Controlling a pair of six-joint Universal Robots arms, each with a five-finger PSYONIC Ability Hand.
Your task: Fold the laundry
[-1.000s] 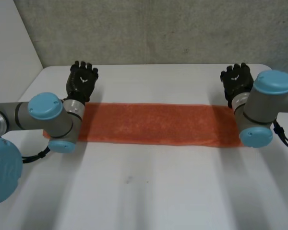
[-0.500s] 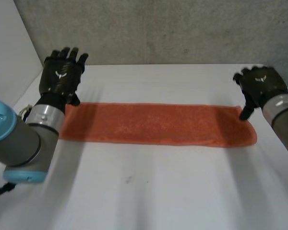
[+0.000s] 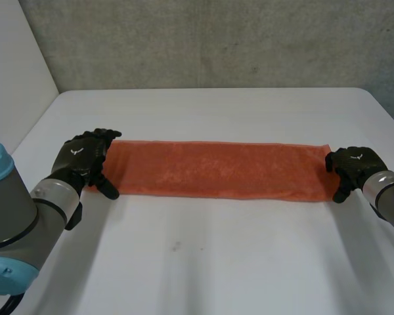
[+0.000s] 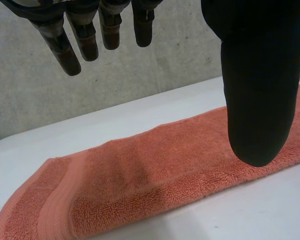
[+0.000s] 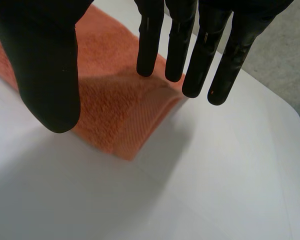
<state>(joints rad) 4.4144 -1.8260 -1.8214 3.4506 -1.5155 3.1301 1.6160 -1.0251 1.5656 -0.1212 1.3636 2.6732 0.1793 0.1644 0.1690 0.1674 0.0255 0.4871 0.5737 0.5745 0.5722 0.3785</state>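
Fingers (image 4: 80, 47) of left hand (image 3: 84, 157): straight, slightly spread, thumb (image 4: 257, 90) held well apart, gripping nothing. Hovering over left end of orange towel (image 3: 217, 168), close to its near corner. Fingers (image 5: 150, 47) of right hand (image 3: 354, 165): partly bent, side by side with small gaps, thumb (image 5: 45, 70) apart, holding nothing. Hanging over right end of towel, at its short edge; contact with cloth not possible to tell. Towel as long narrow strip, lying flat across middle of white table (image 3: 217, 108), parallel to far edge.
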